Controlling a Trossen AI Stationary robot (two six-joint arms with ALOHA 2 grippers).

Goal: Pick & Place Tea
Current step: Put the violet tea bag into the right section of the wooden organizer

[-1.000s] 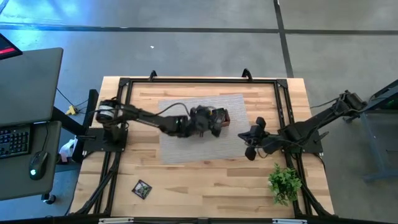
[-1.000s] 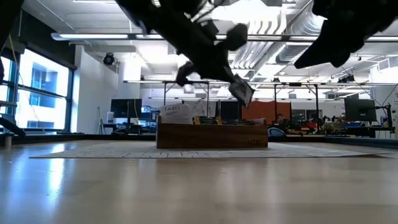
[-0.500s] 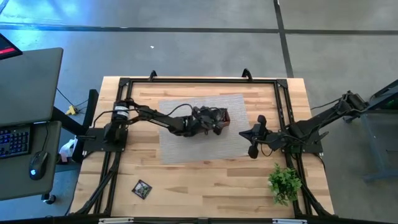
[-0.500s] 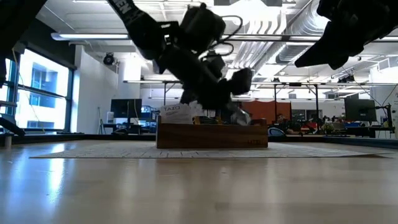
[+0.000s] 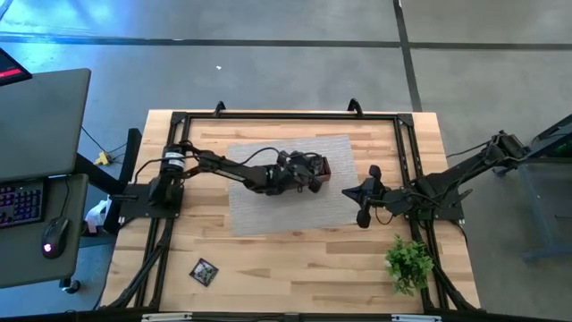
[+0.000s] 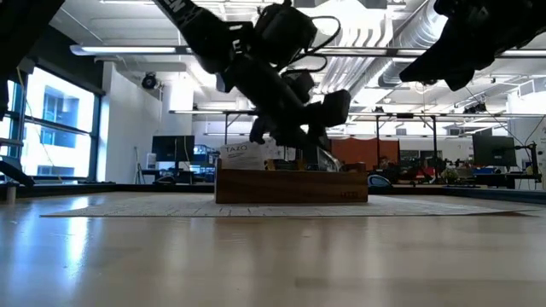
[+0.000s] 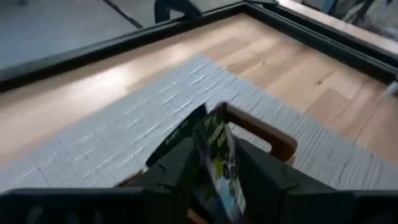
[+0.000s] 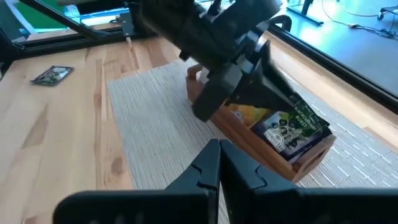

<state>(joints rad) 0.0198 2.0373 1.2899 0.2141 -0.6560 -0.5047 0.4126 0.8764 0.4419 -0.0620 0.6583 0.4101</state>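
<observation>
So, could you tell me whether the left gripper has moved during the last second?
Yes. In the low view the left gripper, now letting go of a tea sachet, has come down toward the wooden tray.

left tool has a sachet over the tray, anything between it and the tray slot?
Nothing visible. The left tool is letting go of a dark green sachet, right above the end of the wooden tray. Sachets already stand in that end compartment, so the slot is partly filled. The right tool waits off to the side.
</observation>
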